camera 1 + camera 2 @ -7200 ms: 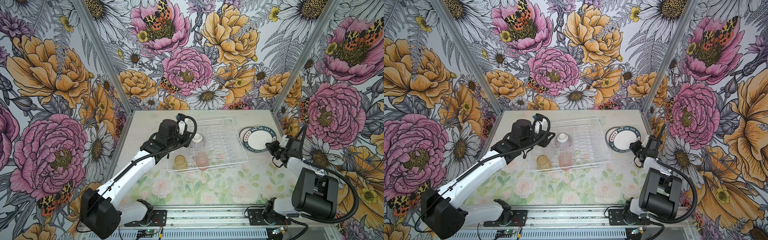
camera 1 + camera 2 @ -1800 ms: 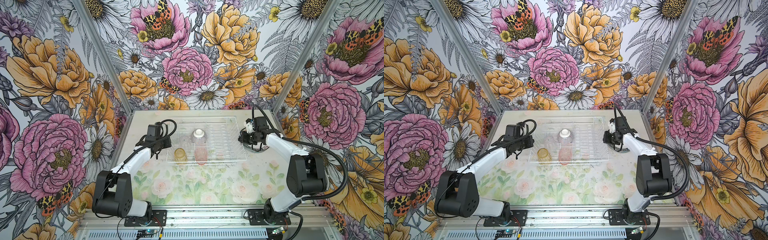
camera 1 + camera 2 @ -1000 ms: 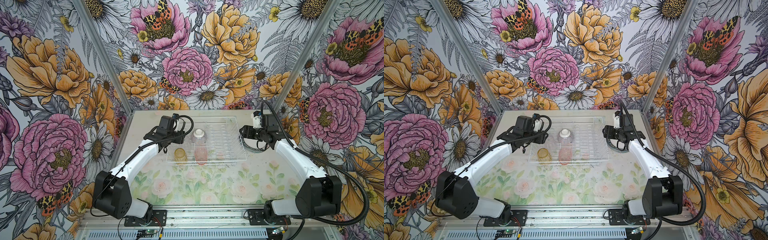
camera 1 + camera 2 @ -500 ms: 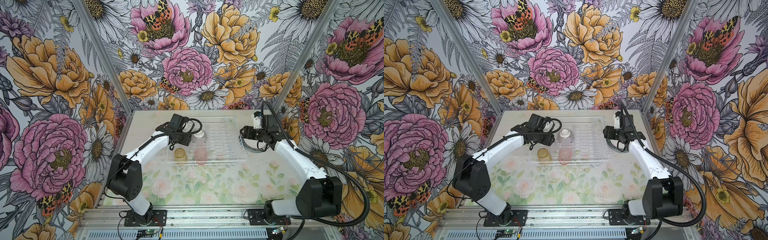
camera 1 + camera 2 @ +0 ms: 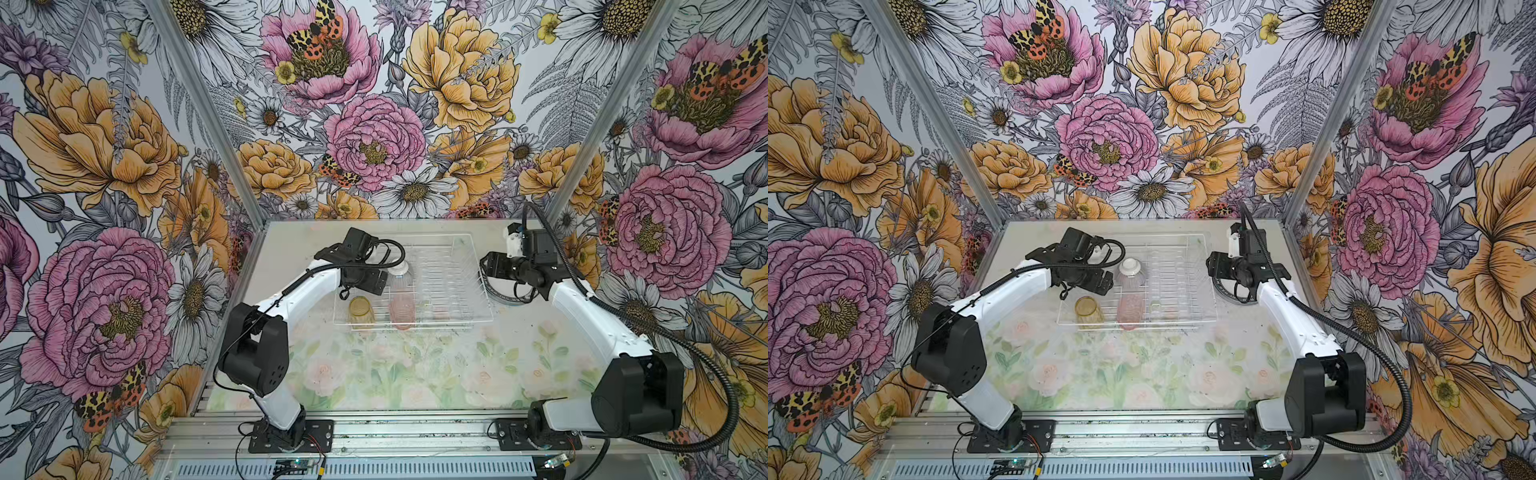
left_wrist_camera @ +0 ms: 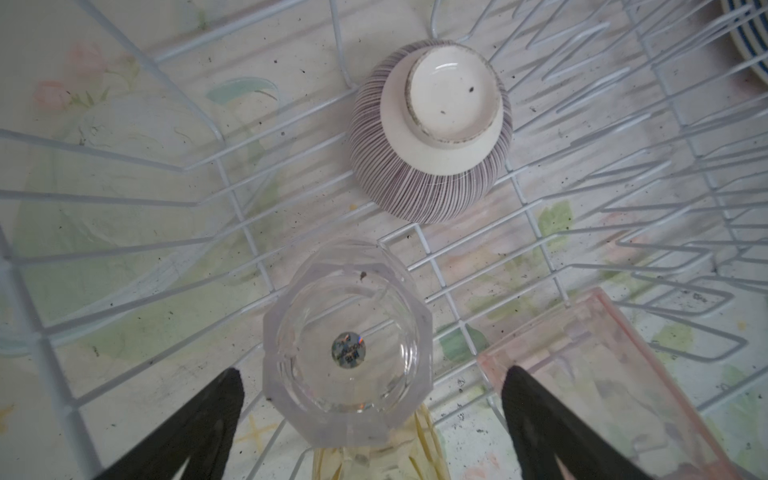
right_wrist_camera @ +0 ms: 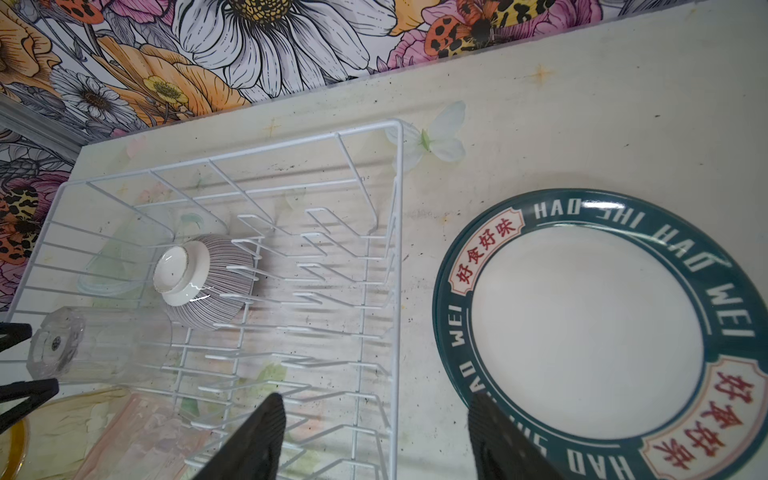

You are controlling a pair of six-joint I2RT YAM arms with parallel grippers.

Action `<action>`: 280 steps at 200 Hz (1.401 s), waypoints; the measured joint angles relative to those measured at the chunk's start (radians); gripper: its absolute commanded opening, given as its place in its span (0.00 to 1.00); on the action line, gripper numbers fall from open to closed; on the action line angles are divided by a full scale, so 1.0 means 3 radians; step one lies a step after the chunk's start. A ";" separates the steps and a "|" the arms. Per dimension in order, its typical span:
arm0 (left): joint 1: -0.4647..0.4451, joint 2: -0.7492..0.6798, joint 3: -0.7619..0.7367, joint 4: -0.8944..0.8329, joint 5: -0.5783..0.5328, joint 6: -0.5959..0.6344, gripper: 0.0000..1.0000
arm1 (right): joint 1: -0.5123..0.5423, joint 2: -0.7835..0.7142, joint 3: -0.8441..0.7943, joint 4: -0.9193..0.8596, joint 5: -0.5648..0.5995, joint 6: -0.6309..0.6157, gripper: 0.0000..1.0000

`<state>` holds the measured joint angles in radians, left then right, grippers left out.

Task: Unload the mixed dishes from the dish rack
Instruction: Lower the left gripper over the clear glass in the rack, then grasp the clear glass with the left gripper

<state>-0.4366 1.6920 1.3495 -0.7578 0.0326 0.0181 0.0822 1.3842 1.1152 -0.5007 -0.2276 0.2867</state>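
Moved farther over the dish rack (image 7: 397, 249), the left gripper (image 6: 372, 374) is spread wide at the clear tumbler (image 6: 347, 353), untouched, beyond the yellow tumbler (image 5: 360, 309) and pink tumbler (image 5: 402, 309). Farther back, the bowl (image 6: 432, 137) is upturned. The right gripper (image 7: 376, 401) is spread, empty, by the plates (image 7: 582, 332) beside the rack.

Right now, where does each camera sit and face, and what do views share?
Both top views: high in front, looking down at dish rack, both arms.
Left wrist: above the rack, looking down on clear tumbler and striped bowl; left hand open, flanking tumbler.
Right wrist: at the rack's right end, facing rack and plate; right hand open.
Shared: both wrist views show bowl, tumbler.
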 measured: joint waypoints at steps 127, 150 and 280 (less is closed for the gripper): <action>0.0025 0.0342 0.0216 -0.0014 -0.0013 0.0004 0.87 | -0.0001 0.0027 -0.0050 0.0052 0.0048 0.0000 0.72; 0.0025 0.0417 0.0280 -0.0070 -0.0071 0.0000 0.84 | -0.0001 0.0036 -0.0050 0.0052 0.0051 0.0000 0.72; -0.0022 0.0624 0.0520 -0.0367 -0.0320 -0.0010 0.53 | -0.0017 0.0083 -0.0081 0.0076 0.0050 0.0000 0.72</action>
<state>-0.4431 1.8793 1.5055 -0.8680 -0.0635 0.0151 0.0772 1.4090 1.0908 -0.4778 -0.2127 0.2867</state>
